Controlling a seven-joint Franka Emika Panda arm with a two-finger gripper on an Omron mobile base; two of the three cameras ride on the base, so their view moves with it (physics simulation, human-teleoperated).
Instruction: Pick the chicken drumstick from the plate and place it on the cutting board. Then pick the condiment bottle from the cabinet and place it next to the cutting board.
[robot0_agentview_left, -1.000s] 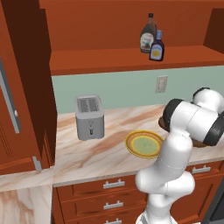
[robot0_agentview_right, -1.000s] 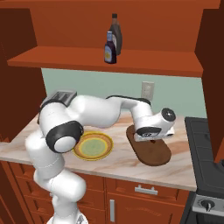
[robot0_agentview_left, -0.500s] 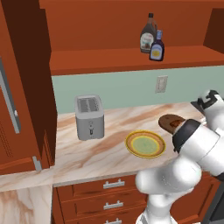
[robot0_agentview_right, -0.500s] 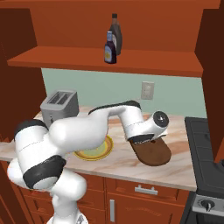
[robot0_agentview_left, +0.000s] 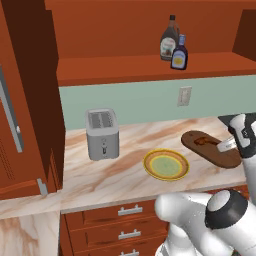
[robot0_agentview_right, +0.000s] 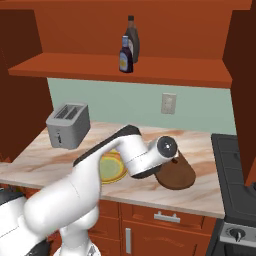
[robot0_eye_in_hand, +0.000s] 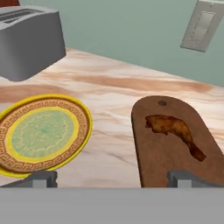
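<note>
The chicken drumstick (robot0_eye_in_hand: 175, 130) lies on the dark brown cutting board (robot0_eye_in_hand: 153, 157), a small brown piece near its middle. Left of the board sits the yellow plate (robot0_eye_in_hand: 43, 133) with nothing on it. My gripper (robot0_eye_in_hand: 113, 178) is open and holds nothing; it hangs back from the board and plate, looking down at both. In the right base view my arm crosses in front of the plate (robot0_agentview_right: 111, 169), with the hand at the near left end of the cutting board (robot0_agentview_right: 177, 174). The dark blue condiment bottle (robot0_agentview_left: 179, 53) stands on the cabinet shelf (robot0_agentview_left: 125, 67).
A taller brown bottle (robot0_agentview_left: 169, 44) stands just behind the blue one. A silver toaster (robot0_agentview_left: 102, 134) sits on the counter left of the plate. A wall outlet (robot0_eye_in_hand: 202, 25) is behind the board. A black stove (robot0_agentview_right: 235, 170) borders the counter's right end.
My hand has drawn back from over the cutting board, and the arm has folded lower. The jaws have stayed open. The drumstick rests on the board.
</note>
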